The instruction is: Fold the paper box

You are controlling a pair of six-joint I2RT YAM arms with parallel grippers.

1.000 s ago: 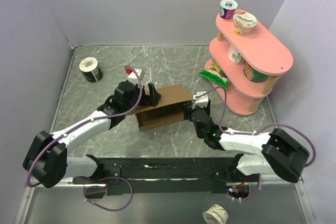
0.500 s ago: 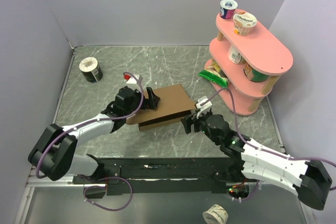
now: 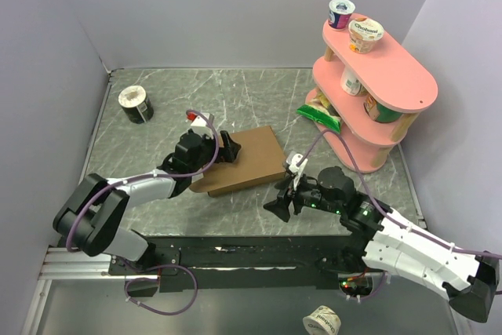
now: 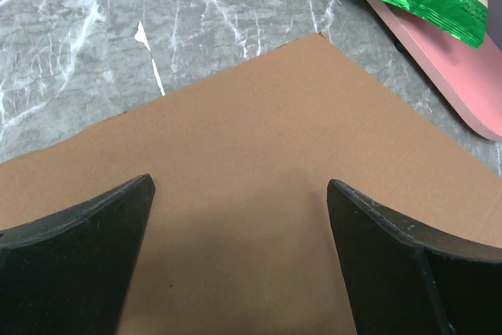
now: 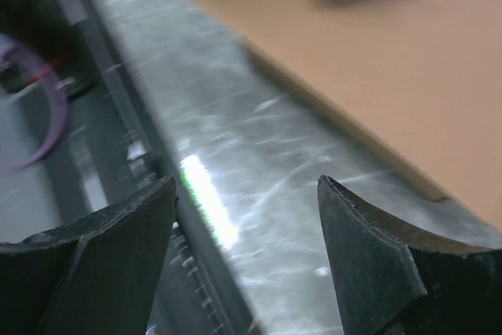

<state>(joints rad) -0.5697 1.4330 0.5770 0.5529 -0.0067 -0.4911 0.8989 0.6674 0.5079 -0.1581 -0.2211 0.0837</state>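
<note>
**Both grippers open, box shut flat at mid-desk**

Left gripper (image 3: 227,149): jaws spread wide, nothing clamped, fingers (image 4: 86,249) low over the 9 o'clock end of the paper box (image 3: 245,159). Contact with the cardboard impossible to judge. Left wrist view filled by bare brown panel between two black fingertips, both fingers cut off by the frame's lower edge.

Right gripper (image 3: 281,206): jaws likewise apart and empty, at 5 o'clock from the box, near its near right corner but clear of it, fingers aimed toward 9 o'clock above the desk (image 3: 235,92). Right wrist view smeared by blur: box edge across the upper right, grey marble beneath, a purple cable (image 5: 56,115) at 9 o'clock, a dark shape at 12 o'clock too blurred to name.

Box itself shallow, top panel down, skewed at the desk's centre. Interior hidden, left side partly masked by the left gripper.

Farther out, at 2 o'clock: green packet (image 3: 320,118) on the lowest tier of a pink shelf (image 3: 392,76), cropped at the left wrist view's top right corner. Two yogurt cups (image 3: 365,34) on the top tier; containers on the middle tier half hidden beneath it. At 10 o'clock, a black-and-white roll (image 3: 135,103) near the desk's corner. At 6 o'clock, past the desk's near edge, a paper cup (image 3: 321,321) on its side, close to the frame's bottom edge.
</note>
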